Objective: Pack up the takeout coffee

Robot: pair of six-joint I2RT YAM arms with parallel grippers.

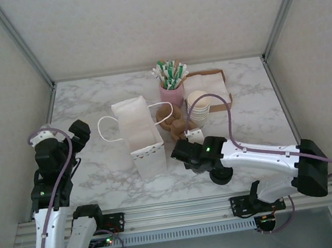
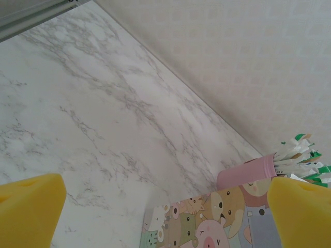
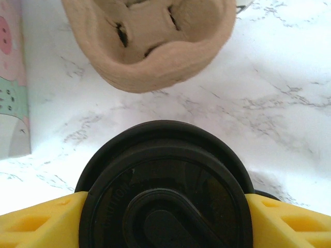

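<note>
The takeout coffee carrier (image 1: 175, 121), brown moulded pulp with round wells, lies on the marble table between the white paper bag (image 1: 140, 139) and the cup stack. In the right wrist view the carrier (image 3: 150, 41) sits just ahead of my right gripper (image 3: 165, 217), whose yellow fingers press both sides of a round black lid (image 3: 165, 196). From above, the right gripper (image 1: 185, 151) hovers beside the bag's right side, short of the carrier. My left gripper (image 1: 80, 132) is off to the left of the bag; its fingers (image 2: 31, 206) stand wide apart with nothing between them.
The bag's cartoon-printed side (image 2: 207, 222) stands upright, its handle loop lying to the left. A pink holder of green-and-white sachets (image 1: 172, 92) stands behind the carrier. A stack of cream paper cups (image 1: 199, 106) and a brown napkin tray (image 1: 213, 87) sit at the back right.
</note>
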